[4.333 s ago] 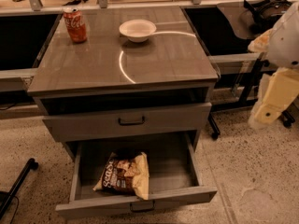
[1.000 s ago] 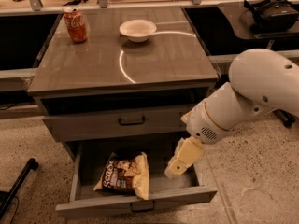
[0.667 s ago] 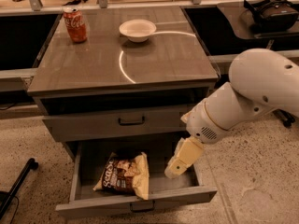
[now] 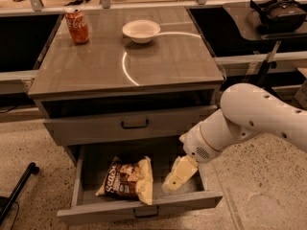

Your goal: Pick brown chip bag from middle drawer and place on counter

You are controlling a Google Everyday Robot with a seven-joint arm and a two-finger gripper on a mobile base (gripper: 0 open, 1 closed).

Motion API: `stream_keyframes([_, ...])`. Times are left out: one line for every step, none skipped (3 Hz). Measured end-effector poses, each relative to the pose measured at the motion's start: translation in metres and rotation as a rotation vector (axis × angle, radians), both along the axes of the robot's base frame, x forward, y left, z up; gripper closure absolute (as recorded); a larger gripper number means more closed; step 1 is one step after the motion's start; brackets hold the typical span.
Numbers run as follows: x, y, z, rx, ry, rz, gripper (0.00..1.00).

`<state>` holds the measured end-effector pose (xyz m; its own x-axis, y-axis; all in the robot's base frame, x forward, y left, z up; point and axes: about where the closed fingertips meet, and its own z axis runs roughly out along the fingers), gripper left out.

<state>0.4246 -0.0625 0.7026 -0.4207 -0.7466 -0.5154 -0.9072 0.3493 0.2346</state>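
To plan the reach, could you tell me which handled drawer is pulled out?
The lowest drawer, holding the chip bag; the drawer above it is shut. The gripper hangs over the open one's right side.

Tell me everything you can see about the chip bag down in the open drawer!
The brown chip bag is a crinkly packet, dark brown with cream on its right part and white lettering along its left side. It lies flat on the floor of the open middle drawer, left of centre, with its lower edge by the drawer's front wall. Nothing holds it. The robot's cream tool hangs inside the drawer just to its right, apart from it.
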Motion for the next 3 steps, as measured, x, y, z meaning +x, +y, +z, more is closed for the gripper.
stream_keyframes([0.000,0.000,0.000,0.000,0.000,0.000,0.00])
stream_keyframes([0.005,0.001,-0.011,-0.008,-0.004,-0.044,0.00])
stream_keyframes([0.025,0.016,-0.050,0.042,0.011,-0.073,0.00])
